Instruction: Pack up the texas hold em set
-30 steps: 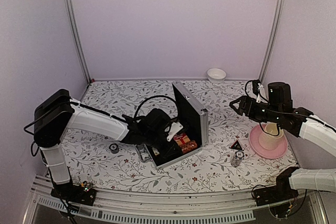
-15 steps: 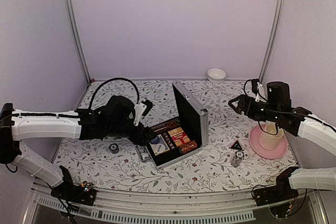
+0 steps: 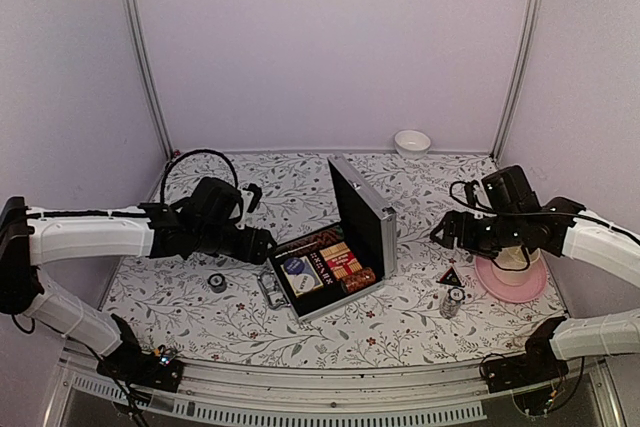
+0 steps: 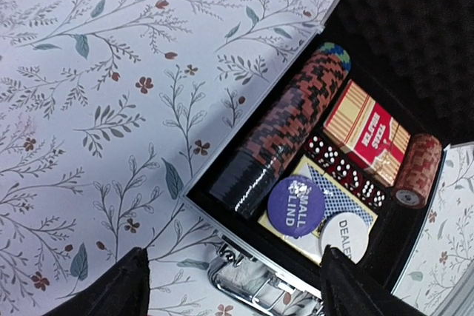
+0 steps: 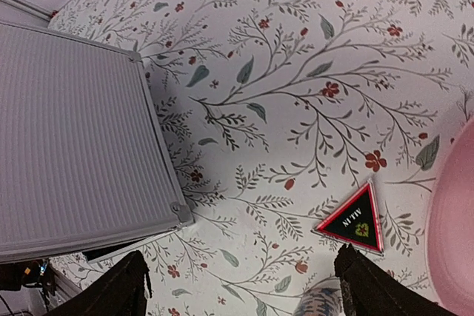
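The silver briefcase point(image 3: 338, 299) lies open mid-table, its lid point(image 3: 362, 209) upright. Inside, the left wrist view shows a long row of chips point(image 4: 290, 129), a red deck point(image 4: 368, 132), a blue deck point(image 4: 348, 199) with a purple small-blind disc point(image 4: 296, 206) and a white dealer disc point(image 4: 348, 235) on it, dice point(image 4: 342, 174) and a short chip stack point(image 4: 416, 172). My left gripper point(image 3: 264, 244) point(image 4: 237, 294) hangs open and empty just left of the case, over its latch point(image 4: 252, 283). A small black round button point(image 3: 217, 283) lies on the table. My right gripper point(image 3: 441, 234) point(image 5: 244, 290) is open, empty, right of the lid.
A black-and-red triangular "ALL IN" marker point(image 3: 450, 276) point(image 5: 352, 220) and a small patterned cylinder point(image 3: 454, 301) lie right of the case. A cream cup point(image 3: 518, 254) stands on a pink plate point(image 3: 512, 287) at the right. A white bowl point(image 3: 412, 141) sits at the back wall.
My left gripper opened and drew back left out of the case, where the blue deck and discs now show. My right gripper sank lower and nearer the table.
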Action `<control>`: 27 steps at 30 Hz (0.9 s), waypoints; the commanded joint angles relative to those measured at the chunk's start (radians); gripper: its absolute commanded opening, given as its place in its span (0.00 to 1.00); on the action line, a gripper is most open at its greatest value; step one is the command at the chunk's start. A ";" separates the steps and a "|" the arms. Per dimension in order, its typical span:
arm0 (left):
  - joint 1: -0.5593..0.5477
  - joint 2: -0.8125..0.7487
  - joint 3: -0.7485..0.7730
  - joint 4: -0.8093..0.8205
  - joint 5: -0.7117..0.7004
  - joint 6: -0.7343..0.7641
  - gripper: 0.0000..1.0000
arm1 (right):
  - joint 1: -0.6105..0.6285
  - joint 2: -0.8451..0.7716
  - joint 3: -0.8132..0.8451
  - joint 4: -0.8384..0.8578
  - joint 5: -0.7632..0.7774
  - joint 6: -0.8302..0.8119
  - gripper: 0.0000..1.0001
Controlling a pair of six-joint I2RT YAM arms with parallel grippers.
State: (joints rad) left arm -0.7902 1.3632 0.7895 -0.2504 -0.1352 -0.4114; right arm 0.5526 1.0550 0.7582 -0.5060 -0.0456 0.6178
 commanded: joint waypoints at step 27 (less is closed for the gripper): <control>0.096 -0.083 -0.165 0.441 -0.043 0.065 0.80 | 0.271 0.236 0.089 -0.452 0.166 0.380 0.65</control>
State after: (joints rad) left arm -0.7078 1.3056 0.6601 0.1352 -0.1509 -0.3412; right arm 0.8104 1.2694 0.8131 -0.9543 0.0998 0.9775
